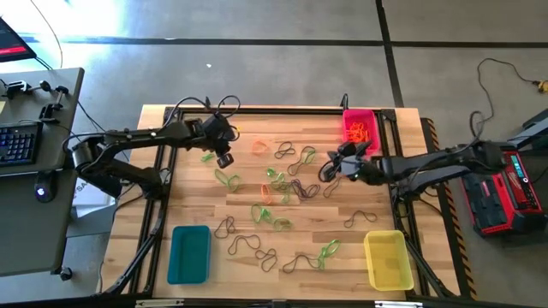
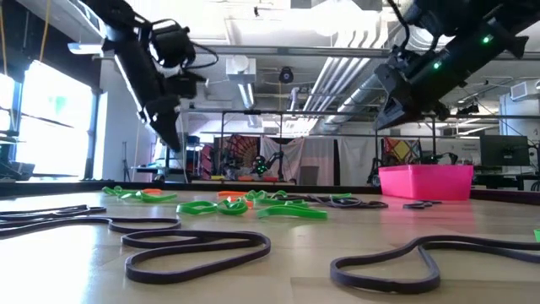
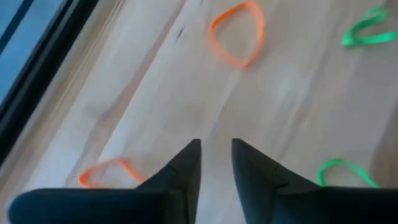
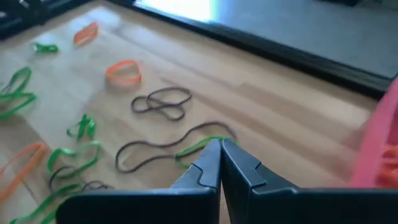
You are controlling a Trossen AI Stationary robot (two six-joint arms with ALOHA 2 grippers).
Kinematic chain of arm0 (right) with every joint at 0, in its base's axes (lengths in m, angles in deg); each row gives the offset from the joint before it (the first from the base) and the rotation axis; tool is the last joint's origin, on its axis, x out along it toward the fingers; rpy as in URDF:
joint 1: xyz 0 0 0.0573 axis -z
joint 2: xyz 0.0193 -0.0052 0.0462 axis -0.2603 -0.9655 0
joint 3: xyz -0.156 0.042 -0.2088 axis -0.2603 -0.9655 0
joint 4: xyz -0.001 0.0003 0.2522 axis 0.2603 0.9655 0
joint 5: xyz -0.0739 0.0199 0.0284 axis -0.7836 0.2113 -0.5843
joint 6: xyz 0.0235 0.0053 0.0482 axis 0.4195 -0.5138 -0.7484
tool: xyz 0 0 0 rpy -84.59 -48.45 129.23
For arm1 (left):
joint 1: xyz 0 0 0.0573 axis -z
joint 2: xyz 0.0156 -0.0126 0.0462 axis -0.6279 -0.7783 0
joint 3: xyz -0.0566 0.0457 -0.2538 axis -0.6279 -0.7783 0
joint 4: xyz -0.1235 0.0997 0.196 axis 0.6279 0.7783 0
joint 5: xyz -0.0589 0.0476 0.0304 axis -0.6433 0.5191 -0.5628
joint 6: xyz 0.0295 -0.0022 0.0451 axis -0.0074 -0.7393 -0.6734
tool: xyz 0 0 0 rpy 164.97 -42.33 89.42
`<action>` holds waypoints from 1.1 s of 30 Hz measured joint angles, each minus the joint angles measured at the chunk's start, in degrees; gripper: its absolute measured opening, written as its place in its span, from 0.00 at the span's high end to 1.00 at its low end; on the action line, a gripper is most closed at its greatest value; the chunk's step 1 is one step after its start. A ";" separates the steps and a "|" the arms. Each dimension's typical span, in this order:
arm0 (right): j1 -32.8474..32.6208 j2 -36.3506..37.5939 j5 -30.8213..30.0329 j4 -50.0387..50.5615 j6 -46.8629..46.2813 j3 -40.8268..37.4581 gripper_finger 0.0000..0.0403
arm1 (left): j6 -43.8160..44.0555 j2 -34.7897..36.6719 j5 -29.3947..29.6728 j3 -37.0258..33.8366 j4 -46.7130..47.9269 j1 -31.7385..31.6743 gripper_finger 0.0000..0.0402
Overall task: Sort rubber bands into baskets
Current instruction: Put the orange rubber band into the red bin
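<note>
Dark rubber bands point(image 2: 198, 252) before green ones point(image 2: 291, 211), pink basket point(image 2: 426, 181).

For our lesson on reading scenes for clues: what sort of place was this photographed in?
Probably a robotics lab or workshop: exposed ceiling pipes over an open hall, a desk with a keyboard beside the wooden table, and a red equipment unit on the concrete floor.

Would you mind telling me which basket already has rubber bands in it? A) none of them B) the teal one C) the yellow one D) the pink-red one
D: in the high view, orange bands lie inside the pink-red basket at the table's far edge, while the teal basket and the yellow basket look empty.
</note>
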 joint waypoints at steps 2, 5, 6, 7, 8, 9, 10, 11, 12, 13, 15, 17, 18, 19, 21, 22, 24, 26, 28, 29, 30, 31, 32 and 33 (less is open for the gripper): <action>-0.96 -2.72 0.00 -1.30 -0.65 0.00 1.00 | 1.37 -0.02 0.23 -1.03 -0.17 -1.04 0.74; -1.95 -6.76 0.00 -4.47 -0.67 0.00 1.00 | 6.37 -0.91 0.72 -1.14 -0.34 -2.78 0.67; -2.16 -8.01 0.01 -5.73 -0.67 0.00 1.00 | 8.06 -1.23 0.93 -1.17 0.00 -3.50 0.66; -2.28 -9.20 0.06 -6.99 -0.68 0.00 1.00 | 9.78 -1.67 1.05 -1.20 0.10 -4.21 0.64; -2.39 -10.26 0.09 -8.11 -0.67 0.00 1.00 | 11.53 -2.24 1.03 -1.19 -0.09 -4.95 0.63; -2.39 -11.27 0.09 -9.28 -0.67 0.00 1.00 | 12.68 -2.89 0.98 -1.19 0.02 -5.73 0.63; -2.39 -12.22 0.09 -10.61 -0.75 0.00 1.00 | 13.23 -3.53 0.94 -1.21 0.47 -6.50 0.62; -2.39 -13.07 0.14 -11.58 -0.82 0.00 1.00 | 13.33 -4.20 0.85 -1.21 0.66 -7.27 0.62; -2.39 -13.82 0.20 -12.28 -0.81 0.00 1.00 | 13.33 -4.93 0.67 -1.21 0.53 -7.94 0.63; -2.39 -14.44 0.23 -13.10 -0.80 0.00 1.00 | 13.33 -5.67 -0.12 -1.21 0.44 -8.65 0.63; -2.39 -15.33 0.24 -14.22 -0.78 0.00 1.00 | 13.38 -7.17 -1.98 -1.21 0.30 -9.81 0.65; -2.39 -15.90 0.24 -14.69 -0.78 0.00 1.00 | 13.44 -8.49 -1.98 -1.21 -0.16 -10.76 0.66; -2.39 -16.03 0.26 -14.64 -0.78 0.00 1.00 | 13.44 -9.16 -1.73 -1.21 -0.11 -11.25 0.67; -2.39 -16.12 0.24 -14.70 -0.78 0.00 1.00 | 13.41 -9.82 -1.61 -1.21 -0.26 -11.67 0.67; -2.39 -16.14 0.24 -14.74 -0.78 0.00 1.00 | 12.68 -10.90 -1.54 -1.21 -0.68 -12.47 0.67; -2.39 -16.14 0.24 -14.80 -0.78 0.00 1.00 | 12.48 -11.37 -1.26 -1.21 -0.94 -12.75 0.67; -2.39 -16.14 0.24 -14.80 -0.76 0.00 1.00 | 12.45 -12.26 -0.46 -1.21 -1.71 -13.39 0.67; -2.39 -16.14 0.24 -14.80 -0.76 0.00 1.00 | 12.19 -13.04 -0.03 -1.21 -2.30 -13.97 0.67; -2.39 -16.14 0.24 -14.80 -0.76 0.00 1.00 | 11.81 -13.86 -0.15 -1.21 -3.00 -14.52 0.67; -2.39 -16.14 0.24 -14.80 -0.74 0.00 1.00 | 11.26 -14.24 -0.33 -1.21 -2.96 -14.73 0.67; -2.39 -16.14 0.24 -14.80 -0.74 0.00 1.00 | 10.41 -14.61 -0.68 -1.21 -3.11 -14.88 0.67; -2.39 -16.14 0.24 -14.82 -0.74 0.00 1.00 | 9.74 -15.02 -0.79 -1.21 -3.17 -15.17 0.67; -2.39 -16.14 0.27 -14.80 -0.80 0.00 1.00 | 9.17 -15.46 -0.79 -1.21 -3.12 -15.22 0.67; -2.39 -16.14 0.44 -14.82 -0.83 0.00 1.00 | 8.96 -15.82 -0.96 -1.17 -3.20 -15.25 0.67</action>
